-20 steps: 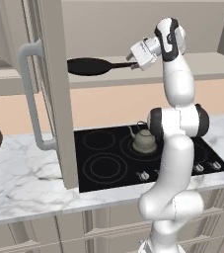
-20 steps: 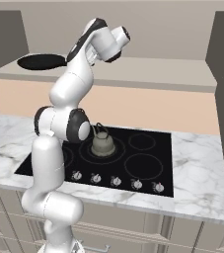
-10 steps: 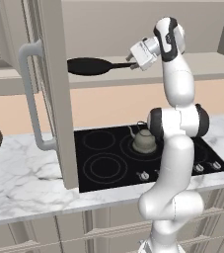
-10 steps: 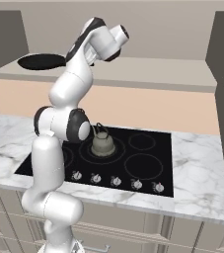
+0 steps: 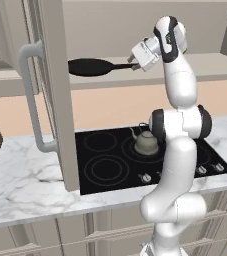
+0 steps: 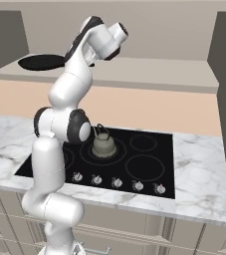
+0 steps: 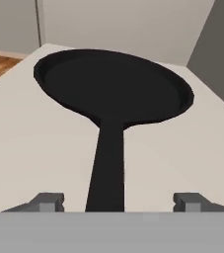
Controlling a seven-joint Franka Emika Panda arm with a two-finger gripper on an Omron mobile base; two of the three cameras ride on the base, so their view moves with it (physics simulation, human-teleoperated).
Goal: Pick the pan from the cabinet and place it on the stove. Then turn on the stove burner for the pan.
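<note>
Pan lies flat on the cabinet shelf, upper centre of the hand view, handle running down toward the bottom edge. Tool sits at the handle's end; fingers stand apart, one on each side, clear of the handle. In the left base view, the pan sits upper centre, above the stove, where a kettle stands.
</note>
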